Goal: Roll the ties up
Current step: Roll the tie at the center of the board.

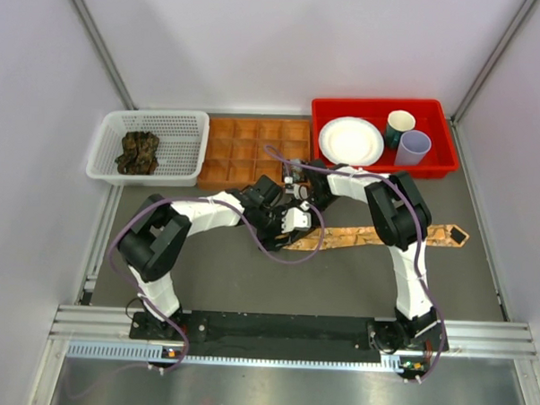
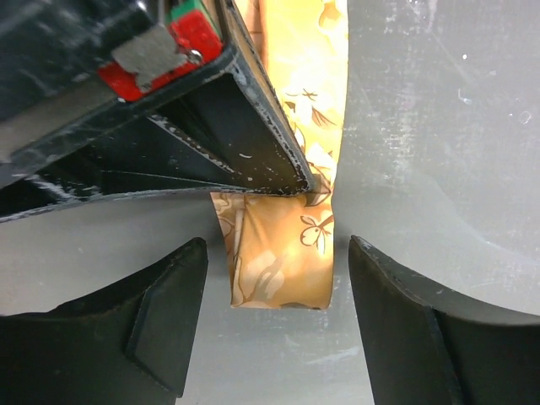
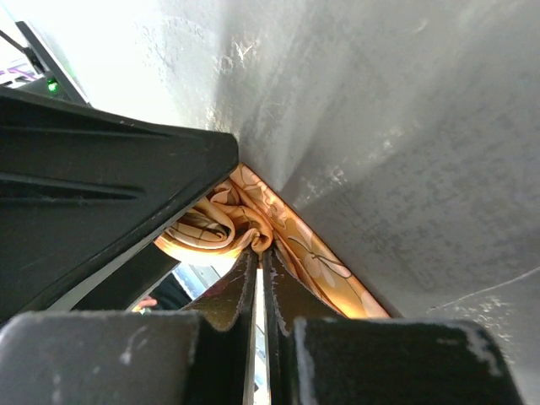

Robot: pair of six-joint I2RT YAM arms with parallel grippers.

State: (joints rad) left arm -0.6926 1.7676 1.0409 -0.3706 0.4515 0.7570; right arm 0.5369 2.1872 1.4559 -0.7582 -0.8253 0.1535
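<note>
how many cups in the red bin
2, both in the red plastic bin, right of the white plate: a dark green cup behind, a lavender cup in front. None seems hidden.

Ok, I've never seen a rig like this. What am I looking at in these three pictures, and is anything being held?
Two robot arms are bolted at the near edge of a table, each ending in a two-finger pincer. The wide picture comes from a fixed camera above and behind them. The other two come from cameras on the wrists, looking along the fingers. An orange tie lies across the table. The right pincer is shut on the tie near its folded end. The left pincer is open, with a finger on either side of that end and no grip on it. At the back stand a white basket with dark ties, a brown tray, and a red bin holding a plate, a dark cup and a pale cup.
</note>
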